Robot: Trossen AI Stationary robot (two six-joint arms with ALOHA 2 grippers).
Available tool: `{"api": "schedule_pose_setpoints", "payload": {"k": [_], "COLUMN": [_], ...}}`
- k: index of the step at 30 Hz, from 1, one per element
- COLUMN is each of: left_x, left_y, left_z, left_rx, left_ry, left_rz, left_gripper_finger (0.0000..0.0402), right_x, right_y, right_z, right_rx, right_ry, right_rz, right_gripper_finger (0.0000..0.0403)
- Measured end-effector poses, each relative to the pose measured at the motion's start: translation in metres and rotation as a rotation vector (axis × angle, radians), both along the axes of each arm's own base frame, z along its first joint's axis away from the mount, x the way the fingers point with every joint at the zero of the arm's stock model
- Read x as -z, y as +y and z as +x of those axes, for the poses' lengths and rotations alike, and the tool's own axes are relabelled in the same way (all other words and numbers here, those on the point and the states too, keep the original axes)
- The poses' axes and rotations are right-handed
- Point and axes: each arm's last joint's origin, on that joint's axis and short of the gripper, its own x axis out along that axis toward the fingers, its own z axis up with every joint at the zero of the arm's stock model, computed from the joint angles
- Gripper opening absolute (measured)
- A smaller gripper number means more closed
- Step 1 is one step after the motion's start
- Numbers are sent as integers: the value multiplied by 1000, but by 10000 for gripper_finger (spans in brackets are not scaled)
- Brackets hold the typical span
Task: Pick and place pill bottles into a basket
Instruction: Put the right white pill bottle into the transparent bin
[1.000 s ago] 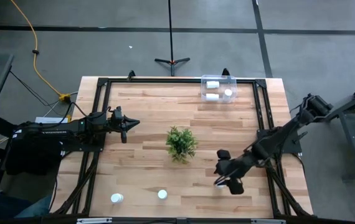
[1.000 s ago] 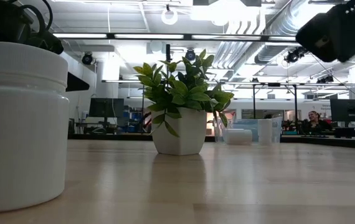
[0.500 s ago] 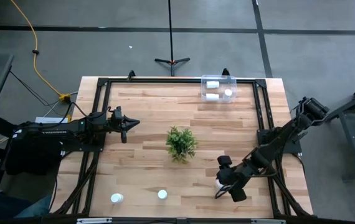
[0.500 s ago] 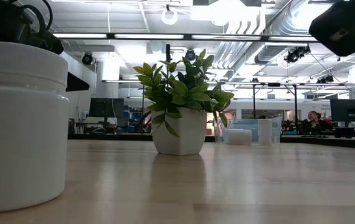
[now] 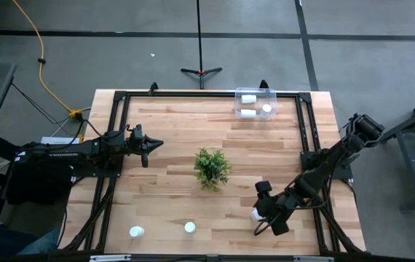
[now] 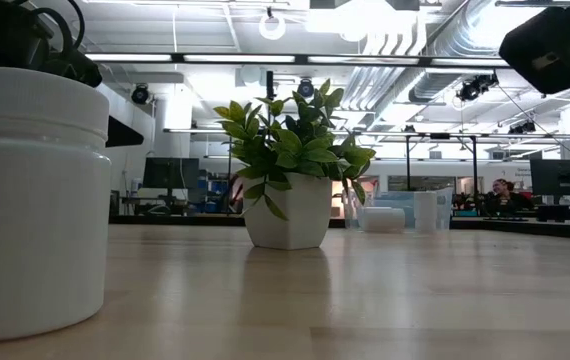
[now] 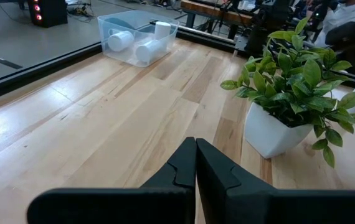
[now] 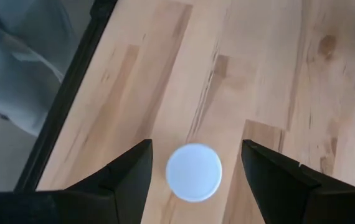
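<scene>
The right tool (image 8: 193, 171) is held wide open over an upright pill bottle (image 8: 194, 172) near the surface's (image 5: 171, 138) front right, apparently not yet touched. Three bottles (image 5: 249, 105) are seen in the basket (image 5: 255, 92). The left tool (image 7: 195, 163) is kept shut beside the plant (image 5: 212, 167).

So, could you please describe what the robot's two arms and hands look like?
Both arms are dark, nearly black, built of slim jointed segments. The left arm carries small white lettering along its side. The left hand ends in two flat, angular black fingers; the right hand has two similar dark, wedge-shaped fingers.
</scene>
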Motion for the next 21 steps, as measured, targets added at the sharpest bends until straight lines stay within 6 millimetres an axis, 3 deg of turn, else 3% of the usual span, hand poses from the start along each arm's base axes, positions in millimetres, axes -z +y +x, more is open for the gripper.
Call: {"api": "schedule_pose_setpoints", "payload": {"k": [5,14,21], "left_x": [0,0,0], "left_y": [0,0,0], "left_z": [0,0,0], "left_rx": [0,0,6], "left_ry": [0,0,7], "left_rz": [0,0,24], "left_gripper_finger": [46,46,46], "right_x": [-1,21,24], "right_y": [1,9,9], "right_z": [2,8,9], "right_rx": [-7,12,18], "right_ry": [-22,72,80], "right_rz": [4,29,23], "right_gripper_finger": [236,236,236]}}
